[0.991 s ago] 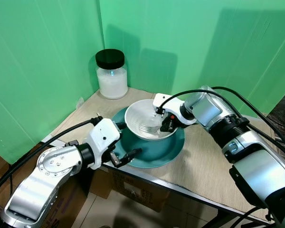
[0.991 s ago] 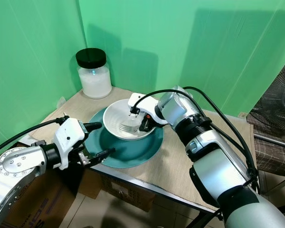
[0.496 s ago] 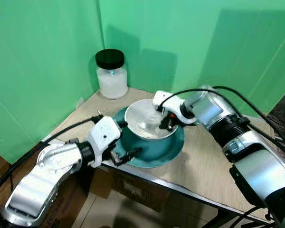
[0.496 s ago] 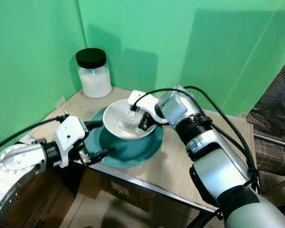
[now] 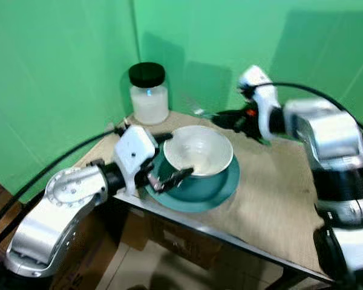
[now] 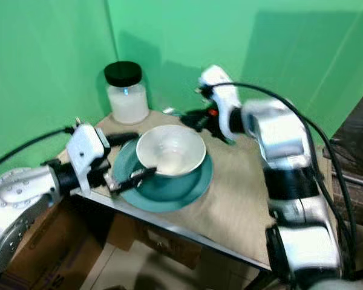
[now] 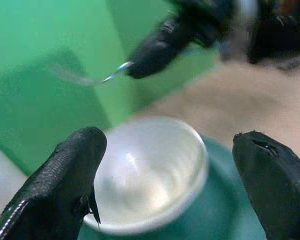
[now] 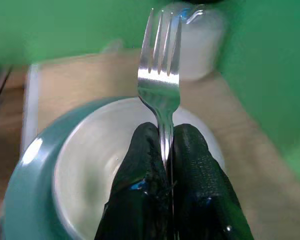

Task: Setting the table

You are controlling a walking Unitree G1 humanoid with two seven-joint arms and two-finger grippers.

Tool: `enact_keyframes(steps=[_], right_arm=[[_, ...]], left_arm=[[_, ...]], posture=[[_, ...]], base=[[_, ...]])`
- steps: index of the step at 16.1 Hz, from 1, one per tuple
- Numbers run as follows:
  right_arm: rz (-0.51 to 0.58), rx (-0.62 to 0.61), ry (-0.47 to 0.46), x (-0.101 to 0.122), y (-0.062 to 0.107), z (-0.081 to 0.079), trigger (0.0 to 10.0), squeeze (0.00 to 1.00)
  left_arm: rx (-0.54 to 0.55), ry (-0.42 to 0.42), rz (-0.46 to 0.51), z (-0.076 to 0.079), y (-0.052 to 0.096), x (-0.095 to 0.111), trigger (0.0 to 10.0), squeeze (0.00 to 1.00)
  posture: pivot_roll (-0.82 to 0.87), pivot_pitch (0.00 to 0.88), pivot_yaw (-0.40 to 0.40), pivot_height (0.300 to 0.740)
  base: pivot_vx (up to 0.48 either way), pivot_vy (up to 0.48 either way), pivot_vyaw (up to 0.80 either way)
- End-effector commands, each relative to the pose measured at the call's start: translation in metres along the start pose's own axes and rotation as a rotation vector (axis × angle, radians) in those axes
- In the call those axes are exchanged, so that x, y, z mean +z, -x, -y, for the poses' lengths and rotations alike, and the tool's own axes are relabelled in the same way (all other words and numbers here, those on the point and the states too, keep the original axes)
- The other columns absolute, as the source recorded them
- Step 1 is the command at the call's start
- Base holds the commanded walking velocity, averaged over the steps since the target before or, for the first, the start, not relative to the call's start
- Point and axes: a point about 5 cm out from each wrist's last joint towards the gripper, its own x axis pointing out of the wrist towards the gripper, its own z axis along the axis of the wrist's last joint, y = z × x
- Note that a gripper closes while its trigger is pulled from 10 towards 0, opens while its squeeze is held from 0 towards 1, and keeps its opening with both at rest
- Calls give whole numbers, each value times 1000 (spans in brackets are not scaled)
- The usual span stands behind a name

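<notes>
Two grippers are before you. Nearest, your left gripper [image 5: 167, 158] stands wide, its fingers [image 7: 65, 175] well above the teal plate's [image 5: 221, 192] near rim at the desk [image 5: 272, 199] edge. The white bowl [image 5: 198, 150] sits on that plate. Beyond and above the bowl, your right gripper [image 8: 160, 150] pinches the fork [image 8: 161, 80] by its handle. Farthest, a black-lidded jar [image 5: 149, 92] stands in the corner.

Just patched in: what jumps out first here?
The right claw holds a fork pinched shut, lifted above the white bowl. The bowl sits on a teal plate near the table's front edge, with the open left claw well above the plate's left rim.
</notes>
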Motion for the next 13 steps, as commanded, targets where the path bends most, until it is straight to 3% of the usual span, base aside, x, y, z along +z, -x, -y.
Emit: enact_keyframes(steps=[1,2,3,4,6,8,9,10,11,13], right_arm=[[116,-113,-43,2,17,1,0,0],[195,-168,-52,-2,25,-2,745,0],[266,-241,-47,-7,35,-13,10000,0],[336,-268,-19,-7,39,-20,10000,0],[473,-261,-158,-21,48,-54,10000,0],[463,-321,-166,-31,50,-61,10000,0],[450,-430,-218,-43,53,-64,10000,0],[454,-541,-206,-51,56,-64,10000,0],[438,-599,-139,-57,55,-66,10000,0],[419,-656,-240,-68,55,-61,10000,0]], left_arm=[[35,-10,23,2,-6,6,10000,0],[82,-8,24,1,-9,6,10000,0],[171,12,15,-3,-11,4,10000,0],[214,19,5,-5,-12,1,10000,0],[327,52,1,-2,-12,-6,10000,0],[382,89,-5,1,-11,-9,10000,0],[462,116,-16,5,-7,-14,10000,0],[533,155,-31,7,-1,-20,10000,0],[588,143,-67,6,4,-28,10000,0],[632,121,-87,4,7,-30,10000,0]], posture=[[-55,0,12,740],[-51,0,11,740],[-61,0,19,740],[-73,0,25,740],[-79,0,43,740],[-80,0,43,740],[-82,8,35,740],[-85,15,30,740],[-82,18,22,740],[-77,20,10,740]], base=[[0,0,0],[0,0,0],[0,0,0],[0,0,0],[0,0,0],[0,0,0],[0,0,0],[0,0,-500],[0,0,-800],[0,0,-800]])
